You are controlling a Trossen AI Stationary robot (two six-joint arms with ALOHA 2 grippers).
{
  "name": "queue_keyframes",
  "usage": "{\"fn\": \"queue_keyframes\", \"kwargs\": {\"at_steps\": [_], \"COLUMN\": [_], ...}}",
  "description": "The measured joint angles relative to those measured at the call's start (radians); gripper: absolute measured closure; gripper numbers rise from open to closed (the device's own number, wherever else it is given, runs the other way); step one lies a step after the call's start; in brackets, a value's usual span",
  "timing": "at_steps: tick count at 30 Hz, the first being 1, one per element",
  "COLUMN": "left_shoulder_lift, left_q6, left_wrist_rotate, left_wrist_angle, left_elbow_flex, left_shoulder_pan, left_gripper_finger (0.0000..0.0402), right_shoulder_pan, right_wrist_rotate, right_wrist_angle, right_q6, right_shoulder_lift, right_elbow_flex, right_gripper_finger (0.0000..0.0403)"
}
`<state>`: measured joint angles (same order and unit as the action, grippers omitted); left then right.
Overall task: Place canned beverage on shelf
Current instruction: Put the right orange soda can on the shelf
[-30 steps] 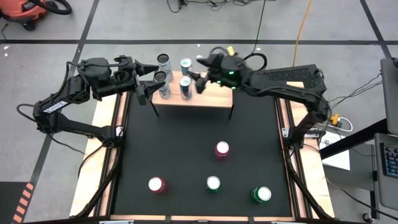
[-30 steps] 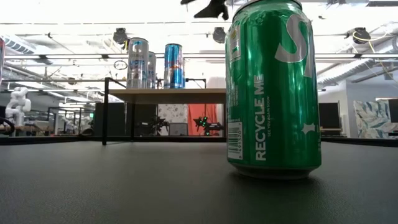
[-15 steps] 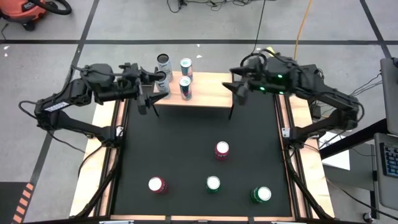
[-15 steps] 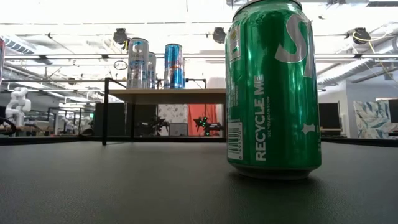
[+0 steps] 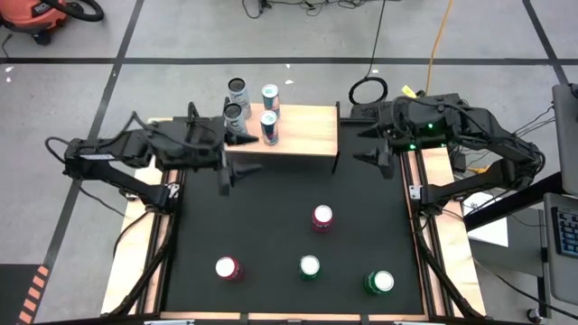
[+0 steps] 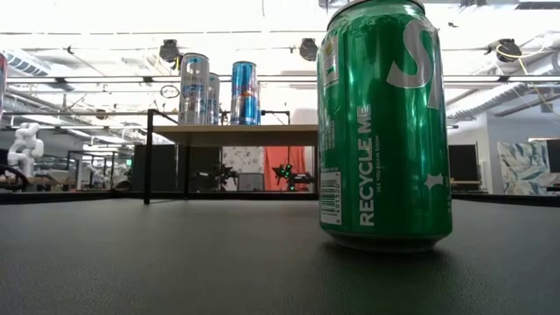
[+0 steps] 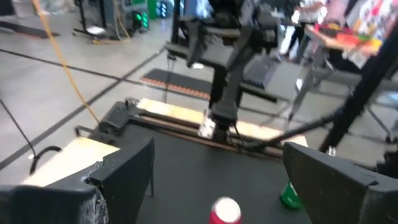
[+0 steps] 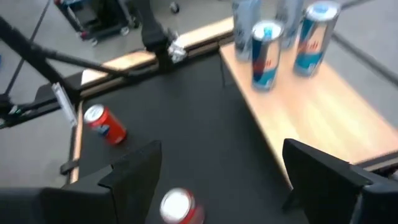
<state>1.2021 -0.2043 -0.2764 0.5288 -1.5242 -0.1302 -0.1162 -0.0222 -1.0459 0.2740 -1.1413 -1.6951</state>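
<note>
The shelf (image 5: 302, 134), a light-wood board on thin black legs, stands at the mat's far edge, and in the low view the shelf (image 6: 236, 134) sits in the distance. Several slim cans (image 5: 269, 126) stand upright on its left half, and in the right wrist view these cans (image 8: 266, 56) show as blue and silver. My left gripper (image 5: 237, 155) hangs open just in front of the shelf's left end. My right gripper (image 5: 364, 143) hangs open off the shelf's right end. Neither holds anything.
Upright on the black mat stand a pink-red can (image 5: 322, 218), a red can (image 5: 228, 268), a green can (image 5: 310, 266) and another green can (image 5: 380, 283), which fills the low view (image 6: 385, 122). Wooden rails (image 5: 153, 226) border the mat.
My right gripper has drawn back from over the shelf beside the cans toward the table's right edge, staying open. My left gripper has swung from the shelf's left end toward the near edge and a little right. The cans on the shelf stand as before.
</note>
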Motion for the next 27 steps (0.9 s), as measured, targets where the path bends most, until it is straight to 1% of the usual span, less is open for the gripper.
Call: {"fn": "queue_keyframes", "kwargs": {"at_steps": [3,6,11,15,21,23,27], "left_shoulder_lift": [0.037,0.066,0.086,0.086,0.086,0.086,0.086], "left_q6": [-0.009,-0.055,-0.112,-0.188,-0.290,-0.344,-0.496], "left_wrist_rotate": [-0.003,0.012,0.032,0.027,0.010,0.010,0.002], "left_wrist_angle": [0.002,0.002,0.032,0.097,0.212,0.264,0.383], "left_elbow_flex": [0.000,0.000,0.000,0.000,0.000,0.000,0.000], "left_shoulder_pan": [-0.037,-0.073,-0.167,-0.244,-0.356,-0.391,-0.467], "left_gripper_finger": [0.0043,0.0043,0.0043,0.0043,0.0043,0.0043,0.0043], "right_shoulder_pan": [0.018,0.041,0.069,0.093,0.145,0.166,0.213], "right_wrist_rotate": [0.002,0.001,0.000,-0.021,-0.058,-0.065,-0.124], "right_wrist_angle": [-0.044,-0.074,-0.106,-0.186,-0.286,-0.291,-0.291], "right_q6": [0.039,0.075,0.143,0.196,0.336,0.365,0.414], "right_shoulder_lift": [-0.001,-0.002,-0.003,-0.003,-0.007,-0.006,-0.008], "right_elbow_flex": [0.000,0.000,0.000,0.000,0.000,0.000,0.000], "right_gripper_finger": [0.0090,0.0090,0.0090,0.0090,0.0090,0.0090,0.0090]}}
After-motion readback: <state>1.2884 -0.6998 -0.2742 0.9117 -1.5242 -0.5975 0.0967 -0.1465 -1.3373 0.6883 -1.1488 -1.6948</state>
